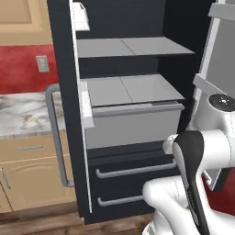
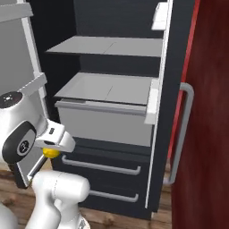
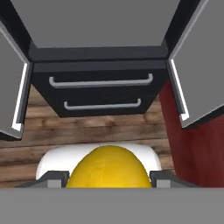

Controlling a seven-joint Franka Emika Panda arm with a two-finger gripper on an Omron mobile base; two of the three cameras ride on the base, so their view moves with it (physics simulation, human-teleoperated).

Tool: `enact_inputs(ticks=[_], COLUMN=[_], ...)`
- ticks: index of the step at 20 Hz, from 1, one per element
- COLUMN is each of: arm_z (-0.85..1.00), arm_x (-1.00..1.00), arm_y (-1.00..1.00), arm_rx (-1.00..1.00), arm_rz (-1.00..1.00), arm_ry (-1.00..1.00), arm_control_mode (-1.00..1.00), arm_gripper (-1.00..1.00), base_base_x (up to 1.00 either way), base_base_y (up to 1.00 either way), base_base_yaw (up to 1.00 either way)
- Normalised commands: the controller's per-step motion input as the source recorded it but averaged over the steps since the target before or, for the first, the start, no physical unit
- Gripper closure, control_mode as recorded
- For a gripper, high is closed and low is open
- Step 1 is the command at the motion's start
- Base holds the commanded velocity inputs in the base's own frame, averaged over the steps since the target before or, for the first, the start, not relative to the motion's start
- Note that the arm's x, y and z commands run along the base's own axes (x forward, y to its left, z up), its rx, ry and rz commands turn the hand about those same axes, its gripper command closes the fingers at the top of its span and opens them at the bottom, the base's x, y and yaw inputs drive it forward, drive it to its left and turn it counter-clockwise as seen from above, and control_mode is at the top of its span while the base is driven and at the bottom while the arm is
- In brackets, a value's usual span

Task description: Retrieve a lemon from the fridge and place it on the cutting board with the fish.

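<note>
**Item Count: Open Fridge Area**

- Fridge (image 1: pixel 137 27): one unit, both doors open.
- Doors: two. Each carries one long grey handle (image 1: pixel 56 133).
- Shelves (image 1: pixel 133 46): two grey levels inside, the lower one above a grey bin front.
- Drawers (image 3: pixel 100 81): two, stacked below the shelves, each with one horizontal bar handle.
- Lemon (image 3: pixel 106 168): one, yellow, between the pincer (image 3: pixel 106 179) tips.
- Pincer: one, with two fingertips.
- Wall outlet (image 1: pixel 42 64): one.
- Counter (image 1: pixel 23 112): one marble top.

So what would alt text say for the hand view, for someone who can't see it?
A bright yellow lemon sits between the gripper's two fingertips, close to the camera. Beyond it is the black fridge, both doors open, with two handled drawers above a wooden floor.
</note>
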Motion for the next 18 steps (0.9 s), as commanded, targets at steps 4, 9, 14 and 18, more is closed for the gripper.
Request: enact_inputs(ticks=[4, 9, 14, 18], arm_z=[0.00, 0.00, 0.00, 0.00], arm_x=[0.00, 0.00, 0.00, 0.00], arm_y=[0.00, 0.00, 0.00, 0.00], arm_rx=[0.00, 0.00, 0.00, 0.00], arm_rz=[0.00, 0.00, 0.00, 0.00], arm_ry=[0.00, 0.00, 0.00, 0.00], arm_control_mode=[1.00, 1.00, 1.00, 1.00], arm_gripper=[1.00, 1.00, 1.00, 1.00], base_base_x=[-0.68, -0.35, -0.21, -0.12], base_base_y=[0.42, 0.38, 0.22, 0.39], base_base_yaw=[0.15, 0.23, 0.47, 0.51])
